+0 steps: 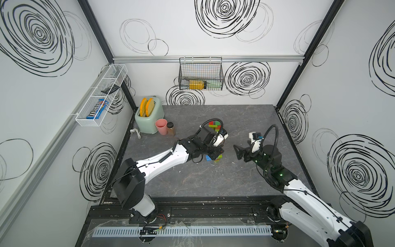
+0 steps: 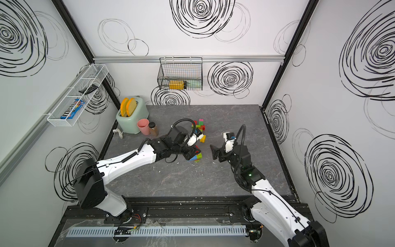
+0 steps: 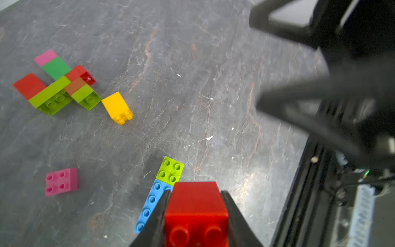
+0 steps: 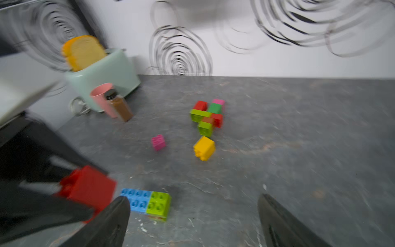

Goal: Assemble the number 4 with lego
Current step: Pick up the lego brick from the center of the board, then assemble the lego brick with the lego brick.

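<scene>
- Red brick (image 3: 196,211): clamped in the left gripper (image 3: 195,193), studs turned sideways.
- Blue long brick (image 3: 150,205): laid flat, studs up, butted against a lime square brick (image 3: 170,171).
- Pink square brick (image 3: 61,181): set alone, studs up.
- Yellow brick (image 3: 117,108): tipped on its side.
- Joined cluster (image 3: 56,85): red, lime, green, pink and orange bricks, laid on its side, just beside the yellow brick.

M&M's logo, on blue candy packet (image 1: 96,111), in white wire shelf (image 1: 116,69)

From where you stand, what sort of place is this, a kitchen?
Likely a robot test booth: swirl-patterned panels enclose a grey table, a left arm and right arm are mounted along its front, and a toaster and lego bricks sit on it.
</scene>
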`<control>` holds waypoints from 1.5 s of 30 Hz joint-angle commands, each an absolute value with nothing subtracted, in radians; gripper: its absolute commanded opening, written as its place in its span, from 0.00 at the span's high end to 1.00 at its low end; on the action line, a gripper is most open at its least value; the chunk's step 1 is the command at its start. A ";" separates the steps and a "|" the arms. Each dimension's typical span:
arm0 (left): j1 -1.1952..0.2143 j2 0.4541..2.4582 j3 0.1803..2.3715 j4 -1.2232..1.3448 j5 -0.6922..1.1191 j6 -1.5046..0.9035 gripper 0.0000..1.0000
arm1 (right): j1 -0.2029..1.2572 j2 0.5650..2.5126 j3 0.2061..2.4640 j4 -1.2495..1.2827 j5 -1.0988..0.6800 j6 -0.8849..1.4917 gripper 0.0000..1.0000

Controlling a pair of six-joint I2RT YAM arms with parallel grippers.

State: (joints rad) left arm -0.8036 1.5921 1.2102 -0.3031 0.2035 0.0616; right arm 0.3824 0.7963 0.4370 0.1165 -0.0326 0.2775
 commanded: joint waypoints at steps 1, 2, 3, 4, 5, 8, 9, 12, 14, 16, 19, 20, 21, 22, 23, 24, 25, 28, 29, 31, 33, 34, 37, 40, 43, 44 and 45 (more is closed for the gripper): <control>-0.804 1.629 1.228 -0.335 0.200 0.387 1.00 | 0.246 0.779 0.405 0.015 -0.106 0.460 0.03; -0.805 1.643 1.238 -0.346 0.209 0.437 1.00 | 0.211 0.776 0.396 0.029 -0.151 0.455 0.02; -0.802 1.660 1.254 -0.362 0.223 0.476 1.00 | 0.187 0.776 0.393 0.044 -0.193 0.444 0.03; -0.799 1.678 1.274 -0.386 0.233 0.508 1.00 | 0.174 0.778 0.393 0.047 -0.218 0.434 0.03; -0.800 1.702 1.301 -0.424 0.236 0.541 1.00 | 0.168 0.783 0.399 0.046 -0.237 0.421 0.03; -0.798 1.774 1.389 -0.534 0.212 0.599 1.00 | 0.167 0.813 0.425 0.025 -0.253 0.379 0.03; -0.795 1.796 1.416 -0.552 0.193 0.596 1.00 | 0.166 0.825 0.432 0.022 -0.258 0.369 0.03; -0.773 1.852 1.488 -0.588 0.202 0.566 1.00 | 0.164 0.852 0.442 0.024 -0.278 0.354 0.03; -0.769 1.875 1.508 -0.595 0.194 0.561 1.00 | 0.163 0.865 0.445 0.030 -0.292 0.350 0.03; -0.768 1.893 1.521 -0.604 0.169 0.560 1.00 | 0.161 0.874 0.450 0.031 -0.301 0.345 0.03; -0.759 1.925 1.559 -0.642 0.174 0.553 1.00 | 0.159 0.880 0.450 0.030 -0.312 0.339 0.03; -0.757 1.932 1.565 -0.649 0.174 0.551 1.00 | 0.160 0.881 0.448 0.032 -0.314 0.340 0.03; -0.757 1.937 1.568 -0.650 0.171 0.548 1.00 | 0.158 0.882 0.448 0.032 -0.314 0.338 0.03; -0.757 1.940 1.568 -0.652 0.173 0.548 1.00 | 0.158 0.883 0.448 0.032 -0.314 0.338 0.03; -0.755 1.942 1.565 -0.651 0.177 0.545 1.00 | 0.157 0.884 0.448 0.033 -0.313 0.337 0.02; -0.755 1.943 1.563 -0.649 0.183 0.543 1.00 | 0.156 0.882 0.448 0.033 -0.311 0.336 0.03; -0.755 1.945 1.560 -0.649 0.193 0.542 1.00 | 0.155 0.882 0.449 0.032 -0.311 0.336 0.03; -0.750 1.954 1.559 -0.650 0.188 0.537 1.00 | 0.153 0.880 0.449 0.031 -0.314 0.336 0.03; -0.752 1.958 1.559 -0.652 0.186 0.537 1.00 | 0.152 0.881 0.449 0.032 -0.315 0.336 0.03; -0.749 1.960 1.554 -0.646 0.194 0.537 1.00 | 0.152 0.879 0.449 0.030 -0.316 0.337 0.03; -0.747 1.962 1.551 -0.644 0.214 0.539 1.00 | 0.152 0.877 0.449 0.031 -0.315 0.336 0.03; -0.746 1.963 1.551 -0.643 0.217 0.540 1.00 | 0.151 0.876 0.450 0.029 -0.316 0.336 0.03; -0.745 1.967 1.539 -0.637 0.214 0.544 1.00 | 0.151 0.874 0.451 0.028 -0.316 0.336 0.03; -0.740 1.973 1.532 -0.636 0.216 0.547 1.00 | 0.150 0.870 0.450 0.028 -0.319 0.336 0.03; -0.738 1.977 1.527 -0.644 0.217 0.555 1.00 | 0.150 0.867 0.449 0.028 -0.319 0.336 0.03; -0.737 1.977 1.526 -0.646 0.221 0.558 1.00 | 0.150 0.866 0.449 0.028 -0.317 0.336 0.03; -0.737 1.977 1.522 -0.647 0.227 0.561 1.00 | 0.150 0.866 0.449 0.028 -0.317 0.336 0.03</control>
